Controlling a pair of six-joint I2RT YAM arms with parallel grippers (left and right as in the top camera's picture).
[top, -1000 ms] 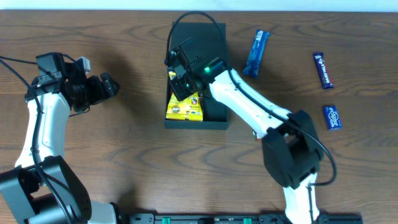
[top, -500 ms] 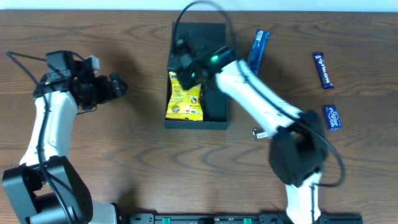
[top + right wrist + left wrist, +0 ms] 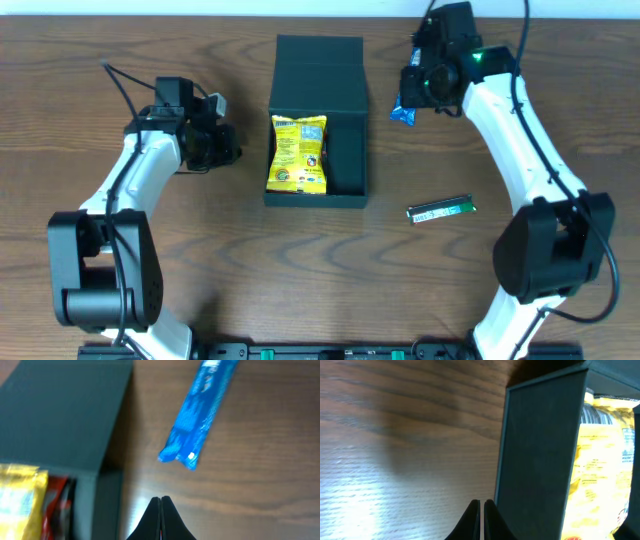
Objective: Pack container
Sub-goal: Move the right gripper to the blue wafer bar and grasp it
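Observation:
The dark teal container lies open mid-table, its flap lid folded back. A yellow snack packet lies inside on the left side; the right wrist view shows a red packet beside the yellow one. My left gripper is shut and empty just left of the container; its tips stand next to the outer wall. My right gripper is shut and empty, right of the lid, with a blue snack bar on the table just beyond its tips.
A green snack bar lies on the wooden table right of the container's near end. Only parts of the blue bar show from overhead; the right arm covers the table behind it.
The right arm has pulled out of the container and swung back and right to the blue bar, leaving the yellow packet inside. The left arm has moved right toward the container and shut its jaws.

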